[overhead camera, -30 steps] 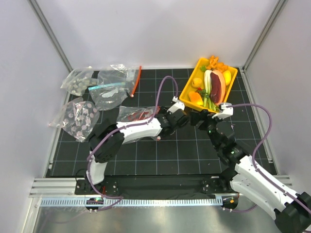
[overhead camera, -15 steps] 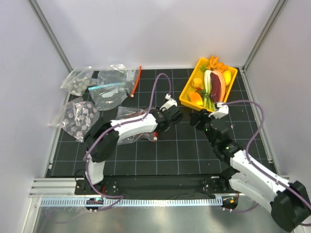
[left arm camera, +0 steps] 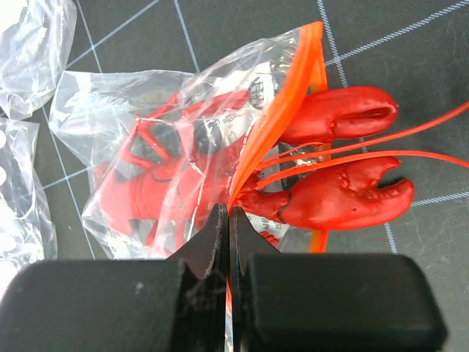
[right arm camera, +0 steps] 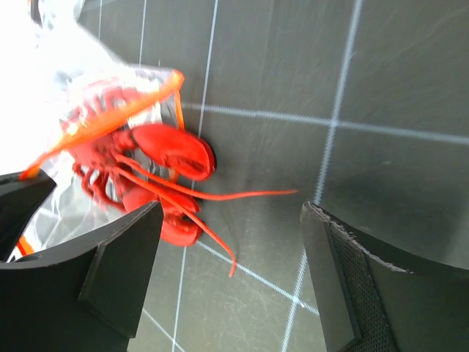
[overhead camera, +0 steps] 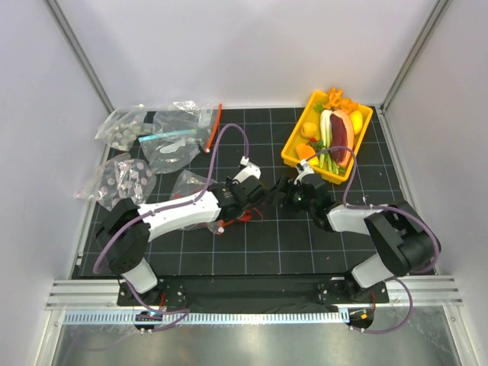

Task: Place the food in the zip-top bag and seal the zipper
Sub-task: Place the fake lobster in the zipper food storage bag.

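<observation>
top: main risk here is a clash. left gripper (overhead camera: 261,200) and right gripper (overhead camera: 284,189) sit nose to nose mid black gridded mat (overhead camera: 267,244), so any push from the right lands near the left's fingers. left arm lies low, stretched from its base toward centre over the crinkly clear zip-top bag (overhead camera: 191,185). right arm is folded back hard, forearm pointing left. yellow plastic tray (overhead camera: 290,152) with the other toy food is behind it, well apart from the bag.

left wrist: glossy red plastic toy lobster (left arm camera: 337,202) is only half in. body and legs are inside the bag, both claws and the long antennae poke out past the thin red-orange zipper strip (left arm camera: 289,95). sealing now would clamp on the claws and not close. left jaws are fully together, pinching the zipper strip partway along its length. one lip or both, can't tell; if both, the mouth is narrowed and the claws jam.

right wrist: right jaws are wide apart, holding nothing, claws close by the left finger's tip but untouched. the antennae are thin and likely to snag at the strip when pushed. the bag is light, so a push may slide it unless the left pinch holds. the bag side is blown out white.
</observation>
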Motion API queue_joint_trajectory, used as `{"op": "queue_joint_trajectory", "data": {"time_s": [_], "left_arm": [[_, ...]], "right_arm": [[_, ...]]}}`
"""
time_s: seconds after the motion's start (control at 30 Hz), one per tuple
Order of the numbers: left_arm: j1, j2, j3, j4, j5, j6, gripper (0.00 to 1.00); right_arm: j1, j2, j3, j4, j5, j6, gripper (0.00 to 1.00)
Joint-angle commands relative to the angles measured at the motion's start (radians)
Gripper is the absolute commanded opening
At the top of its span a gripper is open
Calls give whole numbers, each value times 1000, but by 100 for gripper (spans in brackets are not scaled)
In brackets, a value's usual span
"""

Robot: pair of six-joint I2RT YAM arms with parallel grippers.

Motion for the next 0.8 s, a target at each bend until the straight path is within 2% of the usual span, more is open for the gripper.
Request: {"op": "queue_joint_trajectory", "data": {"time_s": [0.0,0.37,0.5,0.63,0.67,0.73,0.77], "left_arm": [[1,-63,-6,64,-30,-21,0],[0,-182,-46,135,36,0,0],[0,-209,-55,151,51,5,0],[0,-240,-66,165,53,6,0],[0,-254,-72,170,53,6,0],[0,-266,-78,179,50,9,0],[0,-269,-80,181,50,11,0]], "right_arm": [[-2,69,26,195,-136,99,84],[106,244,81,289,-158,172,84],[153,278,124,223,-80,206,85],[170,293,139,196,-64,217,85],[173,301,136,217,-71,221,83],[174,305,135,235,-90,231,73],[174,305,132,249,-96,232,59]]}}
